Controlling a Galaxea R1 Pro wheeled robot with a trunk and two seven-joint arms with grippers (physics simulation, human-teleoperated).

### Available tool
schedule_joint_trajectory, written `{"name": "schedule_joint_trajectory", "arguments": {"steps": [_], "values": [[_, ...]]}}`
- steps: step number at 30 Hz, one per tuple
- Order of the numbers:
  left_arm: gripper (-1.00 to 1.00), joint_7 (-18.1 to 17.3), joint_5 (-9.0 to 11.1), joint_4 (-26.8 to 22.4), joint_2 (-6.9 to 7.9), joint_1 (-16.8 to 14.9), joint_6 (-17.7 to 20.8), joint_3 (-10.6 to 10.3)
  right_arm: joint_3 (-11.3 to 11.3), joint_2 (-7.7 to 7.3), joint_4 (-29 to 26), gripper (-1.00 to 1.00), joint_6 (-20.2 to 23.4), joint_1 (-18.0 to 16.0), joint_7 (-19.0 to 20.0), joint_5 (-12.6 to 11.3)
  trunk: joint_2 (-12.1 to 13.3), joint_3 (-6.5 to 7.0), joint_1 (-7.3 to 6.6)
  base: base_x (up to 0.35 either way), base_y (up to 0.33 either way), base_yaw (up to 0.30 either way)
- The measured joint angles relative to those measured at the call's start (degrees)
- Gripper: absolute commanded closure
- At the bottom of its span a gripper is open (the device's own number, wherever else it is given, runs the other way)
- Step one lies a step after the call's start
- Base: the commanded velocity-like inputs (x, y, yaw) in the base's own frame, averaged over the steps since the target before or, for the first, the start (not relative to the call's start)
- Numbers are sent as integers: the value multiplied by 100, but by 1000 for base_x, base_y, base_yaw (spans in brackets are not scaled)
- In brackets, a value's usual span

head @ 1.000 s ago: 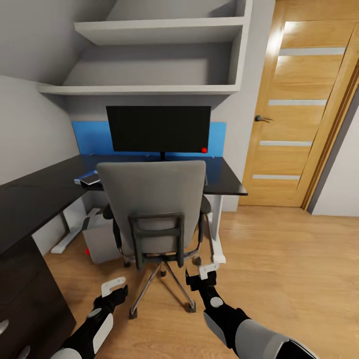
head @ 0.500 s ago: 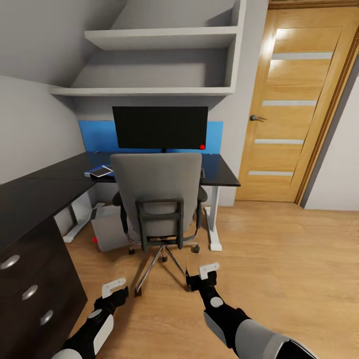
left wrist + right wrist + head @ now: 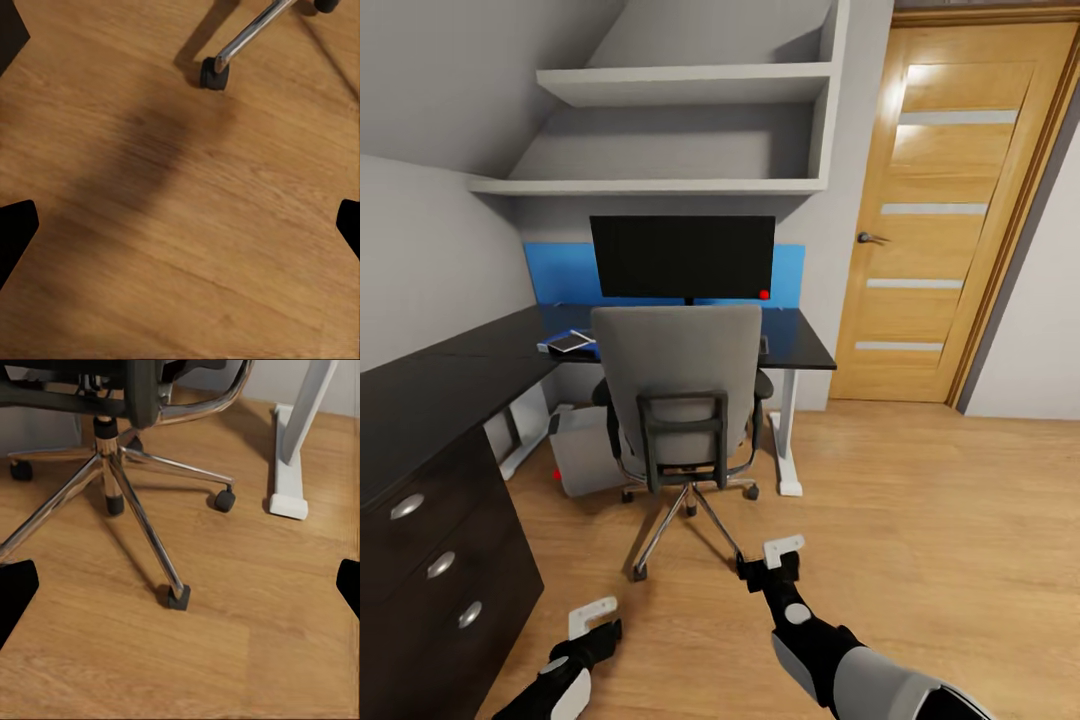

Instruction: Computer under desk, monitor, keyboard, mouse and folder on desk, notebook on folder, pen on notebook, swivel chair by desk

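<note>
Head view: grey chair point(image 3: 678, 385) tucked at glossy black worktop point(image 3: 430, 385), monitor point(image 3: 682, 257) on it, grey computer point(image 3: 585, 452) underneath. Right wrist view adds chrome star base, white leg point(image 3: 294, 439). Left gripper point(image 3: 594, 622) and right gripper point(image 3: 782, 557) both spread, empty, over wood floor point(image 3: 180, 247).

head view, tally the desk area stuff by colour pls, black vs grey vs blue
black: 2, the monitor and the desk
grey: 2, the swivel chair and the computer
blue: 2, the wall panel and the flat item on the desk
total: 6
</note>
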Motion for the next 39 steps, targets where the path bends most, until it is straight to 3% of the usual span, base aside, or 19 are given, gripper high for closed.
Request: {"name": "schedule_joint_trajectory", "arguments": {"steps": [5, 11, 18, 23, 26, 29, 34, 39], "values": [[-100, -4, 3, 392, -48, 0, -400, -1, -5, -1, 306, -100, -34, 139, -26, -89, 201, 90, -110, -4, 0, 0], [-100, -3, 15, 1278, -64, 23, -1727, 2, -19, -2, 814, -100, -908, 673, -46, -307, 441, 197, -242, 0, 0, 0], [-100, -4, 18, 1386, -49, 124, -1995, 0, -23, -2, 890, -100, -1088, 805, -51, -337, 722, 323, -396, 0, 0, 0], [-100, -7, 19, 1405, -57, 166, -2068, -1, -27, -2, 986, -100, -1599, 1029, -282, -344, 922, 413, -505, 0, 0, 0], [-100, -21, 25, 1407, -53, 329, -2371, 4, -34, -4, 1015, -100, -2002, 1251, -590, -344, 1043, 466, -571, 0, 0, 0], [-100, -34, 31, 1408, -49, 576, -2805, 7, -48, -133, 1023, -100, -2498, 1529, -744, -360, 1163, 520, -637, 0, 0, 0], [-100, -43, 10, 1409, -52, 955, -3128, 9, -40, -315, 1028, -100, -3027, 1846, -809, -358, 1364, 609, -747, 0, 0, 0], [-100, -45, -205, 1408, -57, 1293, -3554, -9, -30, -391, 1042, -100, -3234, 2142, -821, -348, 1564, 700, -857, 0, 0, 0]]}}
